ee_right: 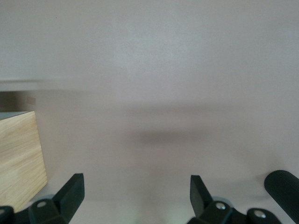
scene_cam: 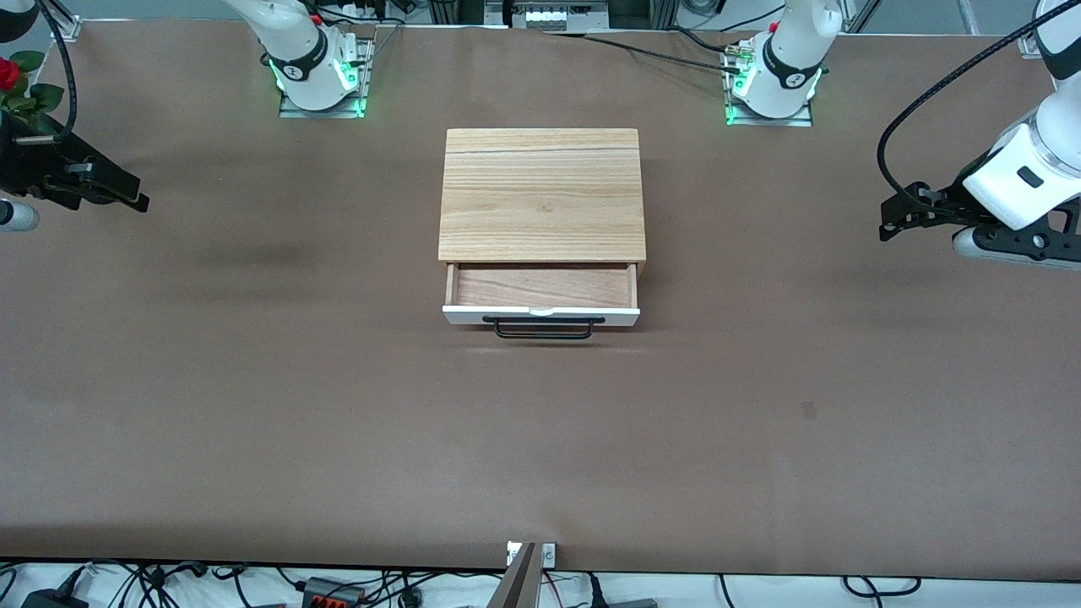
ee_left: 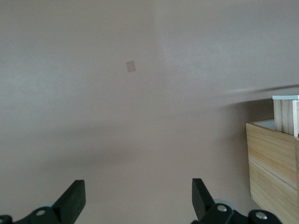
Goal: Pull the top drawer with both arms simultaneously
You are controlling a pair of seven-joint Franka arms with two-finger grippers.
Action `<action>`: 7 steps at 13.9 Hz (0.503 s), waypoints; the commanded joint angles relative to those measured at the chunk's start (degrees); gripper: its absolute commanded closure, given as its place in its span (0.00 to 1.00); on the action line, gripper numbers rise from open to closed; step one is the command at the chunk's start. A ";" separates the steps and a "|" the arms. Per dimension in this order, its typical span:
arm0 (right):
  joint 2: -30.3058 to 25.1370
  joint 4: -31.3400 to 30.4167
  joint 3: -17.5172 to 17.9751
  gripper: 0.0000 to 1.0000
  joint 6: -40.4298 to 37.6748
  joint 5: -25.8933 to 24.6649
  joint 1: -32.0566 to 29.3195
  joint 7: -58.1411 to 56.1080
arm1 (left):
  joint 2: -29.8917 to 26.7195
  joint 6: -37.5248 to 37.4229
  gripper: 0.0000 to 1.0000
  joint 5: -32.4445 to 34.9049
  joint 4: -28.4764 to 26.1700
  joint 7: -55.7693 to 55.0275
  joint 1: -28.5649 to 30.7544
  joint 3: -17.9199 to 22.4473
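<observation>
Already the top drawer (scene_cam: 541,297) stands partly out; your left gripper (scene_cam: 897,221) and right gripper (scene_cam: 127,196), jaws wide, hang well apart from it, so bring both to its handle (scene_cam: 544,328).

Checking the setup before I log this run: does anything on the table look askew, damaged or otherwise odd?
Nothing stands out. The top drawer is pulled partly out of the cabinet, square and empty inside. The left gripper and right gripper hang open over bare table at their own ends, holding nothing.
</observation>
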 commanded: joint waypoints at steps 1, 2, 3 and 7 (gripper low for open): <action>-0.12 -0.09 0.90 0.00 0.30 -0.26 -0.75 0.93 | -0.98 0.11 0.00 1.28 -1.17 -0.33 0.07 -0.61; -0.12 -0.09 0.90 0.00 0.39 -0.26 -0.75 0.93 | -0.98 -1.28 0.00 1.28 -1.17 -0.42 0.07 -0.61; -0.12 -0.09 0.90 0.00 0.30 -0.26 -0.75 0.93 | -0.98 -2.34 0.00 1.28 -1.17 -0.42 -0.02 -0.69; -0.20 -0.09 0.99 0.00 0.30 -0.26 -0.57 0.85 | -0.80 -2.35 0.00 1.02 -1.17 -0.94 0.33 -0.61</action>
